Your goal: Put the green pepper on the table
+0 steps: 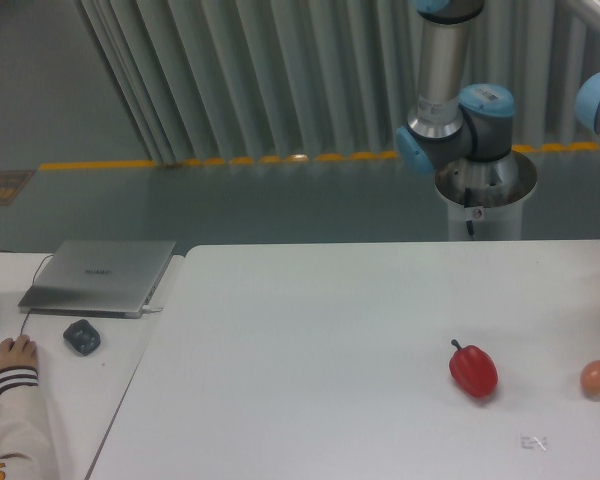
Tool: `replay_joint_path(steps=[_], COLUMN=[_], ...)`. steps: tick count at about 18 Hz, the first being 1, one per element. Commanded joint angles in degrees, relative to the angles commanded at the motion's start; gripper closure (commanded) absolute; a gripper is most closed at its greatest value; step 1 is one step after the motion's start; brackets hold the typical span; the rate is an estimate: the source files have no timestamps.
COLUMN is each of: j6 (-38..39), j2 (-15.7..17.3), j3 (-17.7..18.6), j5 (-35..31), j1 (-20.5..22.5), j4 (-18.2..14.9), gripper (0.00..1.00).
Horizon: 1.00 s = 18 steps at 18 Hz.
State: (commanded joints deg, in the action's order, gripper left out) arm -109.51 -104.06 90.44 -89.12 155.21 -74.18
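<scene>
Standing at the far edge of the table [310, 340], the arm [450, 110] shows only its silver column and blue-capped joints; the upper part runs out of the top of the picture, and another blue joint pokes in at the far right. The gripper is out of sight, so I cannot tell how its jaws stand. The green pepper is nowhere to be seen either, not on the white tabletop nor anywhere else in the shot.

On the near right of the table lies a red pepper [474, 370], glossy, its dark stem pointing up and to the left. Further right, well apart from it and close to the edge of the picture, sits a small orange-brown egg-shaped thing [597, 378]. Just nearer than the red pepper is a small grey printed mark [534, 442].

To the left, a separate white desk [80, 390] carries a closed silver laptop [100, 277] with a cable running from it, and a dark mouse [81, 336] just in front of it. A person's hand [12, 355] in a striped cuff rests on the desk's near left.
</scene>
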Motion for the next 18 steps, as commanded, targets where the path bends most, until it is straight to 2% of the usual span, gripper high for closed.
replay_joint_path(steps=[7,9,12,15,18], j6=[-0.2,-0.1,0.2,5.8,8.3], j2=[0.1,0.5,1.7,1.8,1.9], j3=[1.0,2.5,2.5,2.5,1.9], j5=[0.1,0.3,-0.2,-0.7,-7.3], j1=[1.1,3.0,4.0,4.7,6.3], j4=[0.0,0.1,0.4,0.8,1.0], gripper=[0.00,0.00,0.00,0.00,0.00])
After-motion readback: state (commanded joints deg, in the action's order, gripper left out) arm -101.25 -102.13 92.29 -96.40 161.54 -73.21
